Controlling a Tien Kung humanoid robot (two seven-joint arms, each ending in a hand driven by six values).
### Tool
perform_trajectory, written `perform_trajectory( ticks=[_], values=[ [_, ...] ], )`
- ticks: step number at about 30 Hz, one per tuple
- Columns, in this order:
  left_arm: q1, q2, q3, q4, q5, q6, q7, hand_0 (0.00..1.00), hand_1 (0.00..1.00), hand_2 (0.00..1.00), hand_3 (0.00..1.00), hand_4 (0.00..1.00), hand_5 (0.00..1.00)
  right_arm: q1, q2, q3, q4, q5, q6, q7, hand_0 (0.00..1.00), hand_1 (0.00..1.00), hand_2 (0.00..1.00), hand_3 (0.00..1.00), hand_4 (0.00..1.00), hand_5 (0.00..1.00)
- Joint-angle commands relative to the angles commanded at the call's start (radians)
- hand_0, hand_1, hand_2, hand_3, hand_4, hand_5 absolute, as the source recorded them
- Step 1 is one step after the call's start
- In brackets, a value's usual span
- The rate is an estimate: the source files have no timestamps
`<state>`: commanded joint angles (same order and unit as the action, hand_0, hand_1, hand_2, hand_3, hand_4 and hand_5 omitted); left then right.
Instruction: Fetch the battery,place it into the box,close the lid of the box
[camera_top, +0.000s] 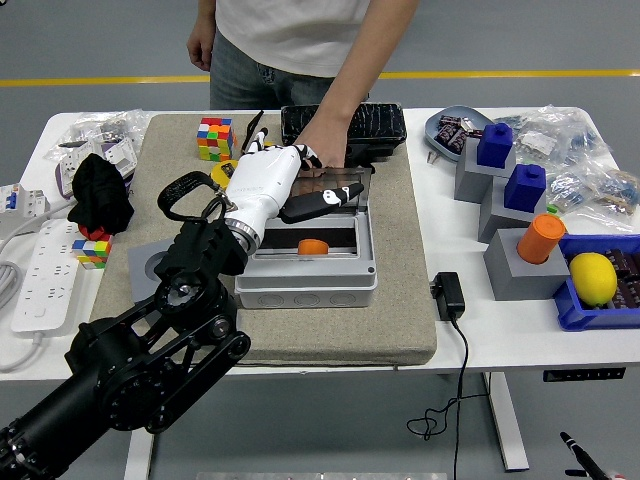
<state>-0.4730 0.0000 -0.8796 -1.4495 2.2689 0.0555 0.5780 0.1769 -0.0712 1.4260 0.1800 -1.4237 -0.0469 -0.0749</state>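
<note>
The grey box (310, 285) stands on the felt mat (400, 320) at the table's middle. An orange battery (313, 245) lies inside it. The box's clear lid (345, 190) stands tilted up at the box's back. My left hand (285, 185), white with black fingertips, is at the lid's left part. Its fingers (280, 152) curl over the lid's top edge and the black thumb (322, 202) lies across the lid's front. A person's hand (322, 140) reaches down from the far side and touches the lid's top edge next to my fingers. My right hand's fingertips show at the bottom right corner of the view.
A black tray (375, 125) sits behind the box. A Rubik's cube (214, 138) and a yellow tape measure (222, 172) lie at the back left. A grey block (140, 270) is left of the box. A charger (448, 296) and blocks with blue and orange pieces (525, 245) stand at the right.
</note>
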Motion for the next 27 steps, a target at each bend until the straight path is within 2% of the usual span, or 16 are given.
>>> perform_trajectory(
  ticks=[4,5,10,11,16,17,22,27],
  values=[
    [0.000,0.000,0.002,-0.003,0.000,-0.007,0.003,0.657,0.503,0.475,0.492,0.998,0.998,0.000,0.000,0.001,0.000,0.000,0.000,0.000,0.816,0.735,0.680,0.709,0.998,0.965],
    [0.000,0.000,0.002,-0.005,0.000,-0.007,0.004,0.592,0.467,0.456,0.474,0.998,0.998,0.000,0.001,0.002,0.000,0.000,0.000,0.000,0.816,0.735,0.681,0.708,0.998,0.965],
    [0.002,0.000,0.008,-0.015,0.000,-0.023,0.011,0.592,0.467,0.456,0.474,0.998,0.998,-0.002,0.001,0.004,0.000,-0.001,0.000,0.000,0.816,0.735,0.681,0.708,0.998,0.965],
    [0.002,0.000,0.010,-0.015,0.000,-0.027,0.012,0.542,0.427,0.444,0.458,0.998,0.998,-0.001,0.001,0.005,0.000,-0.001,0.000,0.000,0.813,0.734,0.681,0.708,0.998,0.965],
    [0.012,0.000,0.024,-0.001,-0.002,-0.040,0.014,0.542,0.427,0.444,0.458,0.998,0.998,0.001,0.000,0.007,0.000,0.000,-0.001,0.001,0.813,0.734,0.681,0.708,0.998,0.965],
    [0.015,0.001,0.027,0.003,-0.007,-0.042,0.014,0.510,0.400,0.430,0.455,0.998,0.998,0.001,0.000,0.006,0.000,0.002,-0.001,0.002,0.812,0.733,0.681,0.708,0.998,0.965],
    [0.035,0.012,0.044,0.004,-0.029,-0.051,0.016,0.510,0.400,0.430,0.455,0.998,0.998,-0.001,0.001,0.010,0.000,0.001,-0.001,0.001,0.812,0.733,0.681,0.708,0.998,0.965],
    [0.040,0.018,0.049,0.003,-0.031,-0.047,0.014,0.506,0.392,0.428,0.451,0.998,0.998,-0.001,0.002,0.010,0.000,0.002,-0.002,0.002,0.810,0.733,0.681,0.708,0.998,0.966]
  ],
)
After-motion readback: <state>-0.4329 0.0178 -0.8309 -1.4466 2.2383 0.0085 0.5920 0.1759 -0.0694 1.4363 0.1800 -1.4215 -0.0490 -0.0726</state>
